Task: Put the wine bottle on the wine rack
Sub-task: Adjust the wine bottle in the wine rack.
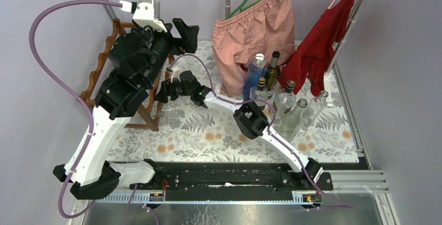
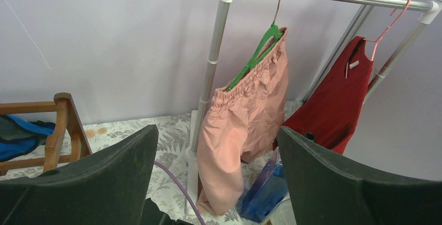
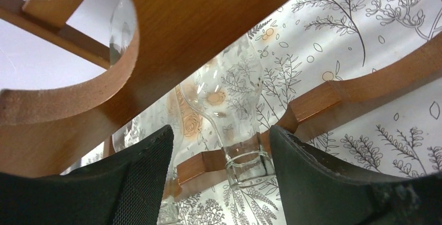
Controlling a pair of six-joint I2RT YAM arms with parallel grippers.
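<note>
Glass shows through the slats in the right wrist view: a clear wine bottle (image 3: 229, 95) lies inside the wine rack (image 3: 198, 16), its neck resting in a notch of a lower rail and pointing toward the camera, with the fern-printed tablecloth (image 3: 365, 37) visible through its body. The right gripper (image 3: 220, 131) has its fingers parted on either side of that neck, with a gap next to the left one, so it is not clamped on the glass. From above, the right gripper (image 1: 166, 87) reaches into the rack (image 1: 96, 71) at the table's far left, in plain view beside the left arm. The left gripper (image 1: 185, 32) hangs above the rack, and in its own view its fingers (image 2: 104, 173) stand wide apart around nothing. Well to the right, a cluster of standing bottles (image 1: 281, 95) includes a blue one (image 1: 255, 71), a dark green one (image 1: 272, 69) and several clear ones. Pink shorts (image 1: 253, 27) and a red garment (image 1: 326, 37) hang behind them.
</note>
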